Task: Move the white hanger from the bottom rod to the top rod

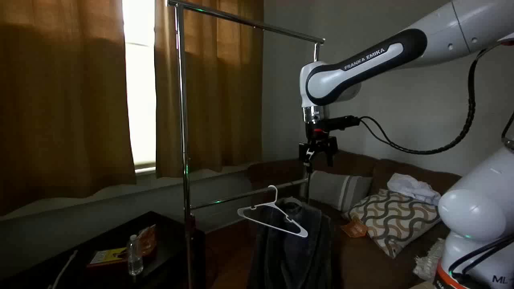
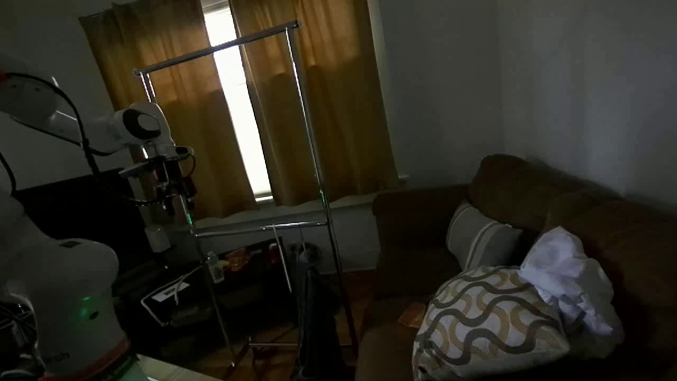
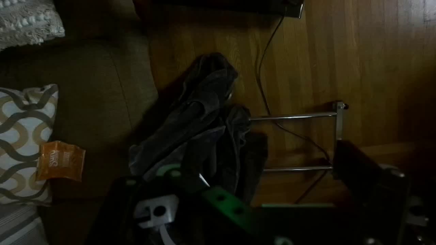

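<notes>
Hanging on bottom rod (image 1: 229, 199), white hanger (image 1: 273, 204), fingers (image 1: 330, 155) spread, bottle (image 1: 135, 257) on table (image 1: 168, 232), contents unclear

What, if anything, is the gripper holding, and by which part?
Nothing: the gripper is open; the white hanger hangs by its hook on the bottom rod.

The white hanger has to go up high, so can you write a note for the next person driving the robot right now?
Claw: open, holding nothing, up higher than the bottom rod.
White hanger: hooked on the bottom rod, with a dark garment hanging close by.
Done: nothing of the move; the hanger is not yet gripped.
Left: grip the hanger, lift its hook off, and hang it on the top rod.
</notes>
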`<state>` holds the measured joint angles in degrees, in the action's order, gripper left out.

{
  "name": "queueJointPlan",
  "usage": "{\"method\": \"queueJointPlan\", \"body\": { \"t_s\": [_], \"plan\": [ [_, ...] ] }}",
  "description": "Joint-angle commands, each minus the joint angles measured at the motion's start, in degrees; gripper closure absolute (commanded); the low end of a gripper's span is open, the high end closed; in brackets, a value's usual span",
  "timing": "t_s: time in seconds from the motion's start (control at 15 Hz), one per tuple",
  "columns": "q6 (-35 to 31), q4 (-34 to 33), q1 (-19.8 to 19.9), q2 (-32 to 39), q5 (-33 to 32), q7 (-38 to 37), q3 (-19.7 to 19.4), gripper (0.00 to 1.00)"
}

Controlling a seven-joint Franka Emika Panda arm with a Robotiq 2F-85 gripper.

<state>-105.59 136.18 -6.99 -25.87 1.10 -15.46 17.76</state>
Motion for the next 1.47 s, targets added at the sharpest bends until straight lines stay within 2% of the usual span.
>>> {"method": "queueJointPlan", "body": {
  "t_s": [0.0, 0.33, 0.47, 0.6, 0.8, 0.93, 1.07, 1.2, 1.27, 1.4],
  "plan": [
    [0.1, -0.1, -1.2, 0.2, -0.5, -0.4, -1.0, 0.00],
    [0.1, -0.1, -1.2, 0.2, -0.5, -0.4, -1.0, 0.00],
    [3.0, -1.8, 0.7, 3.9, -2.6, -1.6, -1.5, 0.00],
    [0.7, -2.8, 0.5, 7.6, -5.0, 3.1, -2.4, 0.00],
    [-0.8, -5.7, 0.3, 14.0, -12.5, 7.8, -2.6, 0.00],
    [-4.6, -7.0, -0.3, 17.4, -16.9, 11.1, -3.0, 0.00],
    [-10.4, -8.0, -0.6, 20.9, -18.7, 15.7, -4.1, 0.00],
    [-13.8, -9.1, -0.6, 24.8, -15.3, 20.8, -5.6, 0.00],
    [-12.0, -7.2, -0.9, 20.9, -16.5, 16.5, -5.0, 0.00],
    [-13.5, -8.2, -0.8, 23.8, -16.3, 19.1, -5.9, 0.00]
  ]
}}
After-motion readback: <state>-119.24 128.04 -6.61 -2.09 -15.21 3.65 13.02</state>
